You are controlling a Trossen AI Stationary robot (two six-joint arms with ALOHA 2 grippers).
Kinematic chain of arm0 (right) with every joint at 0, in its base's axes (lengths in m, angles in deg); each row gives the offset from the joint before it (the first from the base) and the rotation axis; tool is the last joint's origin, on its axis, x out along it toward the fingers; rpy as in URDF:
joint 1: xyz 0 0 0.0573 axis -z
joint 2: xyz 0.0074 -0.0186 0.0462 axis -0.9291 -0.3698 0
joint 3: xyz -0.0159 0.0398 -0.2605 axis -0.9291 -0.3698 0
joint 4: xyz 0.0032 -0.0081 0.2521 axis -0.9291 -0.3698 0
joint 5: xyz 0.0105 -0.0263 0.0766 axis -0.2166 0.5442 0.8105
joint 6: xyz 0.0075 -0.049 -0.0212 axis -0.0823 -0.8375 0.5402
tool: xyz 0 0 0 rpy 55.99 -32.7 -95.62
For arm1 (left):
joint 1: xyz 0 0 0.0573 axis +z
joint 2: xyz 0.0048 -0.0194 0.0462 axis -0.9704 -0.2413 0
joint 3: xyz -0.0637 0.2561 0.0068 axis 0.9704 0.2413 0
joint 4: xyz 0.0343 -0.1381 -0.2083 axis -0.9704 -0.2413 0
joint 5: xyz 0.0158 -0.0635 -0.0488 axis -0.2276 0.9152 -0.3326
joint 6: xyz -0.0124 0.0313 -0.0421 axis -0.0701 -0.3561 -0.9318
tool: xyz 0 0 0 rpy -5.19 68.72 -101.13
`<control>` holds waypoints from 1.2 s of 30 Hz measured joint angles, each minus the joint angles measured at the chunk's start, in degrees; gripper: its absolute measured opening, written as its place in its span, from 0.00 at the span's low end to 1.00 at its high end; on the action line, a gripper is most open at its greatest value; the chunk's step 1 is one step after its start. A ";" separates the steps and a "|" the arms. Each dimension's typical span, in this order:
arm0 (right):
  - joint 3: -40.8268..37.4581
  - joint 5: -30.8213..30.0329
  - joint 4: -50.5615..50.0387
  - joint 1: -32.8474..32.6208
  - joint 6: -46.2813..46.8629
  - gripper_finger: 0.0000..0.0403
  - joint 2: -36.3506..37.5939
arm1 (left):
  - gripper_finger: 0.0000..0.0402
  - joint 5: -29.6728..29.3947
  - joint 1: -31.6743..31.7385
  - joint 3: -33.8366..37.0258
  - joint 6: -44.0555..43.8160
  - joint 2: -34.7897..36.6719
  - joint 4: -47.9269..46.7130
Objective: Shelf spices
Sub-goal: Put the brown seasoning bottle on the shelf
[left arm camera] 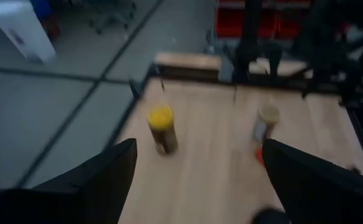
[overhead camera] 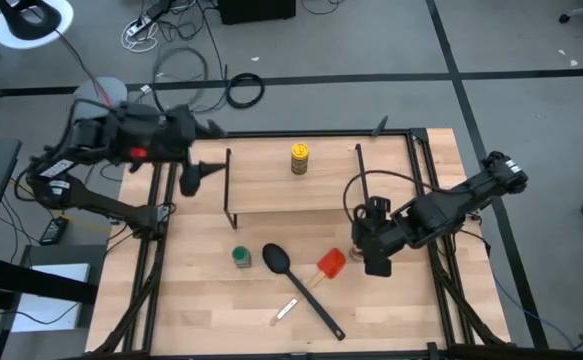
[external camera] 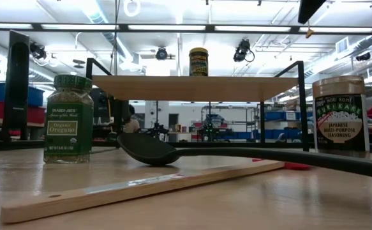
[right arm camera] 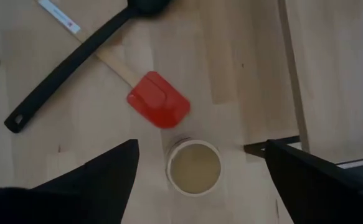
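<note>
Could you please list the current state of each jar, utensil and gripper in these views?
Yellow jar: upright on the shelf.
Green-topped jar: upright on the table, not shelved.
Tan jar: upright on the table beside the red spatula, under the right gripper.
Black spoon: lying flat on the table.
Left gripper: fingers open, empty, raised beside the shelf.
Right gripper: fingers open above the tan jar.
</note>
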 joint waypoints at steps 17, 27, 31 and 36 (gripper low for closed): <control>0.02 2.25 4.01 3.50 -6.02 0.86 -0.56 | 0.87 8.09 -15.34 27.04 -15.26 1.01 0.09; -3.33 9.10 0.16 2.37 1.37 0.86 -0.60 | 0.87 2.58 -21.98 27.66 -19.32 1.01 3.66; -7.26 11.35 0.18 2.36 4.79 0.86 -0.62 | 0.87 1.87 -22.83 27.66 -19.38 1.01 4.00; -11.87 13.09 3.53 2.38 6.27 0.87 -0.62 | 0.87 0.55 -23.91 27.66 -19.59 1.01 4.15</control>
